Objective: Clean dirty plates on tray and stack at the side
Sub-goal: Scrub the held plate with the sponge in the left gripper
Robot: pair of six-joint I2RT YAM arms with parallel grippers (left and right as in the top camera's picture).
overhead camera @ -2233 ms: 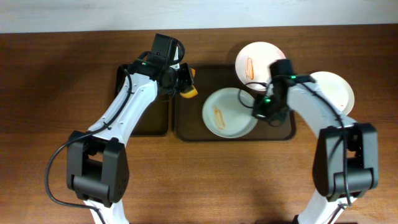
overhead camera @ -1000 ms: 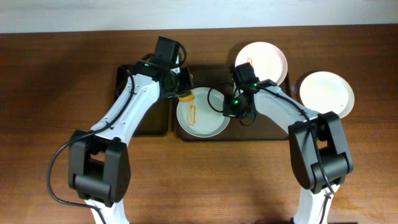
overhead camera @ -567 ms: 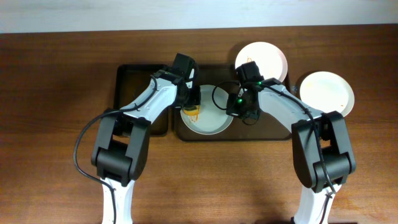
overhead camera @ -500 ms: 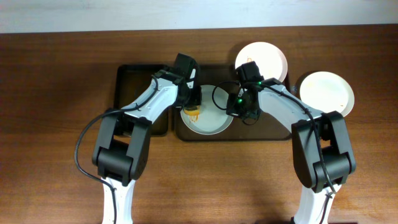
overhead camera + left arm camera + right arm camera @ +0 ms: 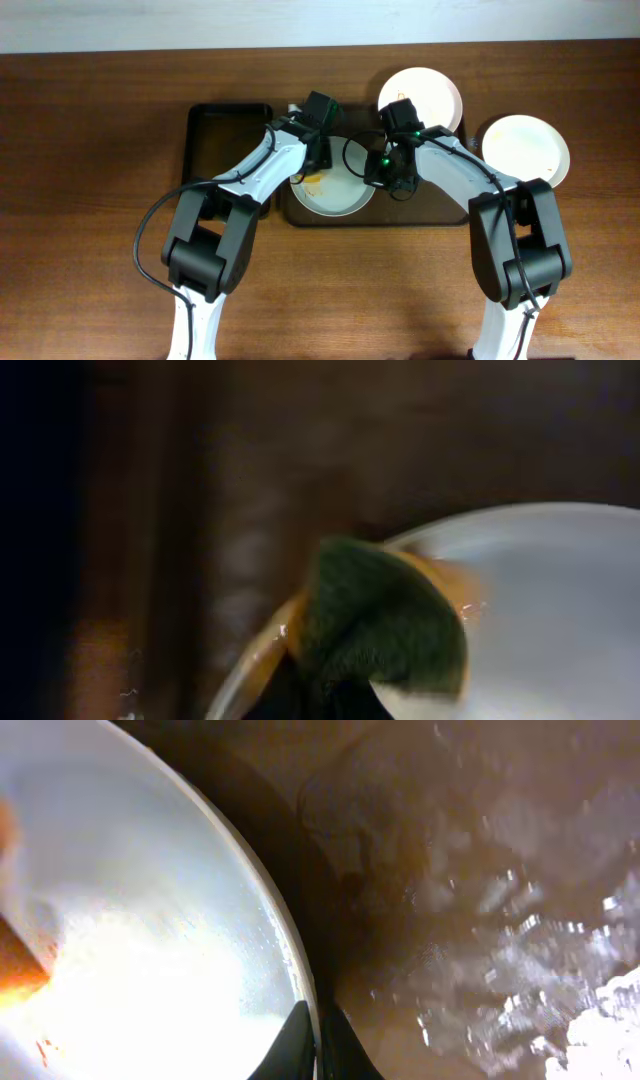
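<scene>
A white plate (image 5: 335, 192) with an orange smear lies on the dark tray (image 5: 440, 212). My left gripper (image 5: 318, 160) is shut on a green and yellow sponge (image 5: 385, 620) that presses on the plate's far left part (image 5: 560, 600). My right gripper (image 5: 381, 178) is shut on the plate's right rim (image 5: 285, 955); its two fingertips (image 5: 316, 1042) pinch the edge. A second plate (image 5: 425, 90) with an orange streak lies at the tray's far right corner. A clean white plate (image 5: 527, 148) sits on the table to the right of the tray.
A second, smaller dark tray (image 5: 222, 130) lies left of the main one. The wooden table (image 5: 90, 200) surrounds both trays. Both arms cross over the main tray's middle.
My left gripper has come down onto the plate with the sponge, and the orange streak has become a faint smear. My right gripper keeps its hold on the rim; the plate stays put.
</scene>
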